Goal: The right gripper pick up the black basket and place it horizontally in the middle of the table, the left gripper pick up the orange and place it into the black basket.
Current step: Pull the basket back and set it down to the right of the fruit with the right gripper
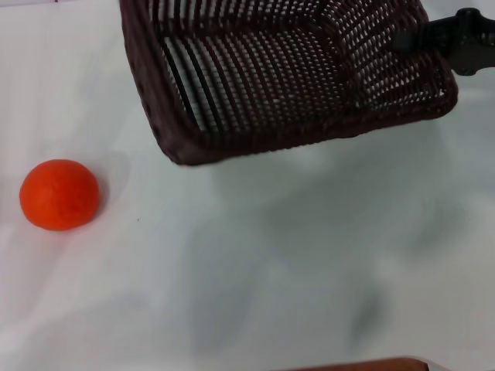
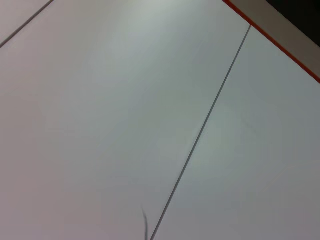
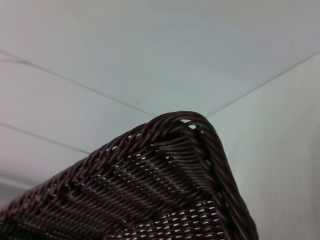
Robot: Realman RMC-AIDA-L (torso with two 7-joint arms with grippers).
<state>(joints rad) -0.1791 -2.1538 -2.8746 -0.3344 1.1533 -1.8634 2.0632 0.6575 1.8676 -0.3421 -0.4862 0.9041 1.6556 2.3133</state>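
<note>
Holding the basket (image 1: 294, 77) by its right-hand rim, the right hand (image 1: 433, 39) pinches the wicker at the far right of the head view. Basket: dark woven, tilted, far side of the table (image 1: 271, 270), shadow cast beneath it; whether any edge touches the table cannot be told. Orange (image 1: 59, 195): resting on the table at the near left, well apart from the basket. Left hand: not visible in any view; its wrist camera shows pale panels above the table with thin seams (image 2: 200, 135).

The table (image 1: 255, 263) (pale, glossy) carries the orange (image 1: 59, 195) near its left edge.
</note>
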